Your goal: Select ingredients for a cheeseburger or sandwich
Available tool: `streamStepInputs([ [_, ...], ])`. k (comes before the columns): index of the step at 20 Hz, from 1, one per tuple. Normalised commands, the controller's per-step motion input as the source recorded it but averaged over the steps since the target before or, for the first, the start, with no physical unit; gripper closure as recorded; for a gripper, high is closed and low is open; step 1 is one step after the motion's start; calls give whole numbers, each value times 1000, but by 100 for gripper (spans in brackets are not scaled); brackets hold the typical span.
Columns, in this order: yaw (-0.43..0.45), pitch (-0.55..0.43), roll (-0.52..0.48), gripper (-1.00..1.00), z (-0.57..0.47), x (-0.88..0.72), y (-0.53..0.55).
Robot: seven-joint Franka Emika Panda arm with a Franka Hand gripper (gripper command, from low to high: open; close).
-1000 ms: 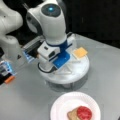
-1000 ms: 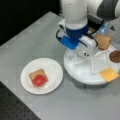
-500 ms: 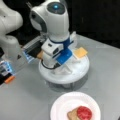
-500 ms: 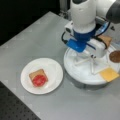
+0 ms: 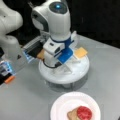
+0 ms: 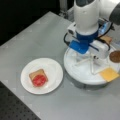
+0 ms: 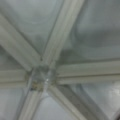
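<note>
On plate [image 6: 53, 75]: toast [image 6: 36, 74] (tomato [image 6: 39, 80] on top).

Both front views look down from different sides onto the same grey table [image 5: 22, 100], sharing the divided tray [image 6: 75, 72] and white plate [image 5: 60, 107]. The wrist view points down – probably very near the tray's dividers [image 7: 50, 75].

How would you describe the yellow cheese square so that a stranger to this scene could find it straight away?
Find the round white divided tray under the robot arm. The cheese square lies at its rim, towards a front view's right, below the dark round patty. It is the only flat yellow piece.
</note>
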Motion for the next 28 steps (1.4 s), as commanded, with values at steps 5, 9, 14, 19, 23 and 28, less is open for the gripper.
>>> streamStepInputs([
  [5, -194, -270, 52, -100, -192, -348, 183],
  [9, -226, -278, 64, -100, -162, -325, 210],
  [14, -208, -279, 50, -100, -137, -330, 183],
  [19, -169, -279, 68, -100, -168, -347, 132],
  [23, -146, -300, 83, -100, -224, -365, 91],
  [28, -130, -314, 91, -100, -302, -396, 68],
])
